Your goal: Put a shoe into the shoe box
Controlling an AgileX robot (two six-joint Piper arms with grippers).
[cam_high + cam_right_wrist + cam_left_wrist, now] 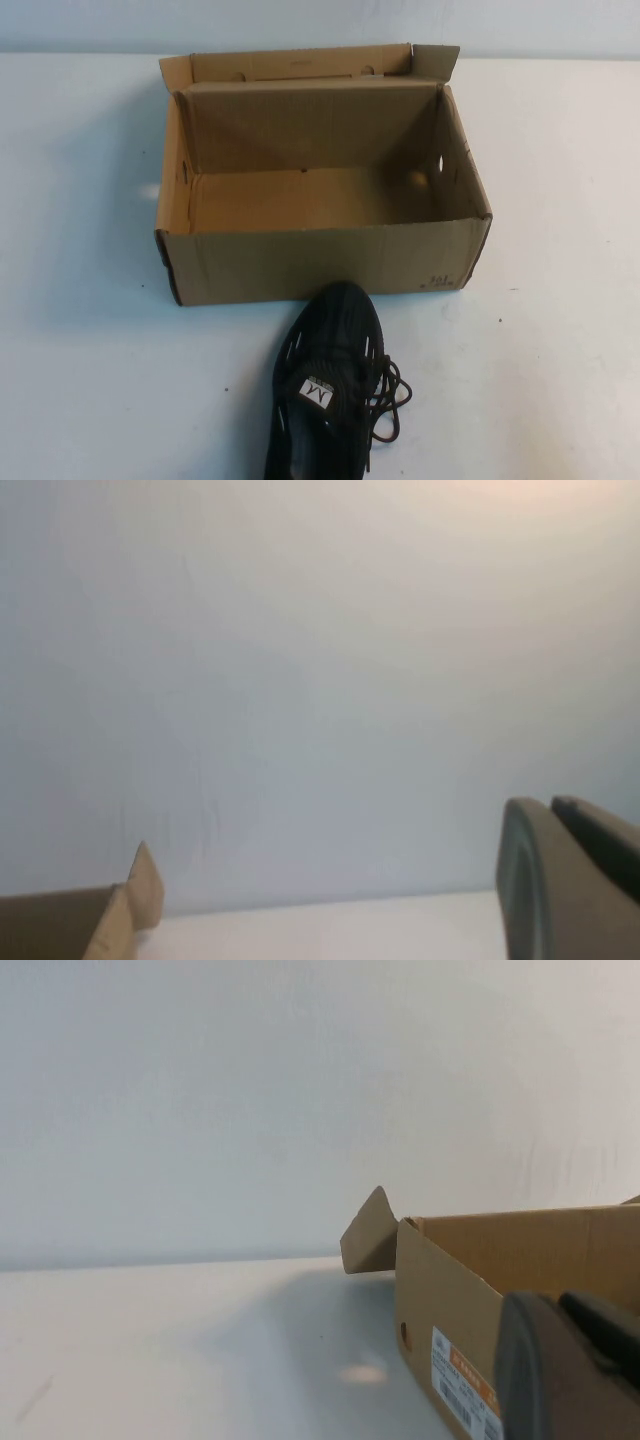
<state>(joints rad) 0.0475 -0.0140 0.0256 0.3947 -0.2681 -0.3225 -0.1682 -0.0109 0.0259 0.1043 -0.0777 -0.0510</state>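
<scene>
The shoe box stands open in the middle of the table, its lid flap folded up at the back and its inside empty. The black shoe lies on the table just in front of the box's front wall. Its toe nearly touches the wall and its heel runs off the near edge of the high view. Neither gripper shows in the high view. In the left wrist view, part of my left gripper shows beside the box's labelled end wall. In the right wrist view, part of my right gripper shows away from the box's corner flap.
The white table extends to both sides of the box and the shoe. A plain pale wall runs behind the table. The shoe's loose laces spill to its right.
</scene>
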